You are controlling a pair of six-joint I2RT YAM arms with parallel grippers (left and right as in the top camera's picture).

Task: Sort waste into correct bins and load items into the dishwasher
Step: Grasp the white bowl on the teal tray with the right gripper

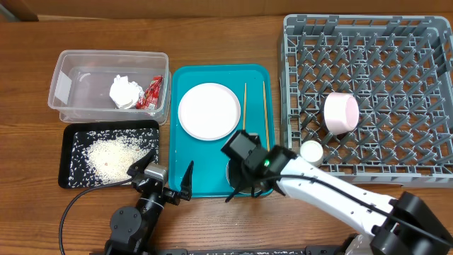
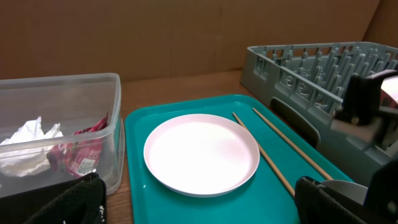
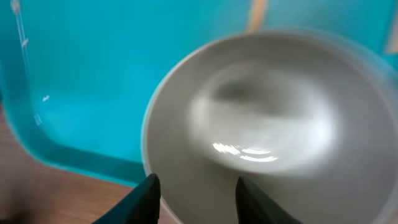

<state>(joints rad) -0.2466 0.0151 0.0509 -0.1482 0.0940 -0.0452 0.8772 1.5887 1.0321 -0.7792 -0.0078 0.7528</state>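
Light grey bowl (image 3: 267,124): round, smooth, glossy, open side up, at near-right corner of teal tray (image 1: 212,163). Sits directly below right gripper (image 3: 198,194), whose 2 fingers are spread, appear poised over near rim, and hold nothing. Round, so no long axis. Right arm nearer. Left gripper (image 1: 167,177) spread, empty, at tray's near-left edge. Pegged grey dish rack (image 1: 368,92) just right.

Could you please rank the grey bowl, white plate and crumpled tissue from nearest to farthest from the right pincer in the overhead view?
1. Grey bowl, directly under the right pincer.
2. White plate, farther back on the teal tray.
3. Crumpled tissue, in the clear tub, left.
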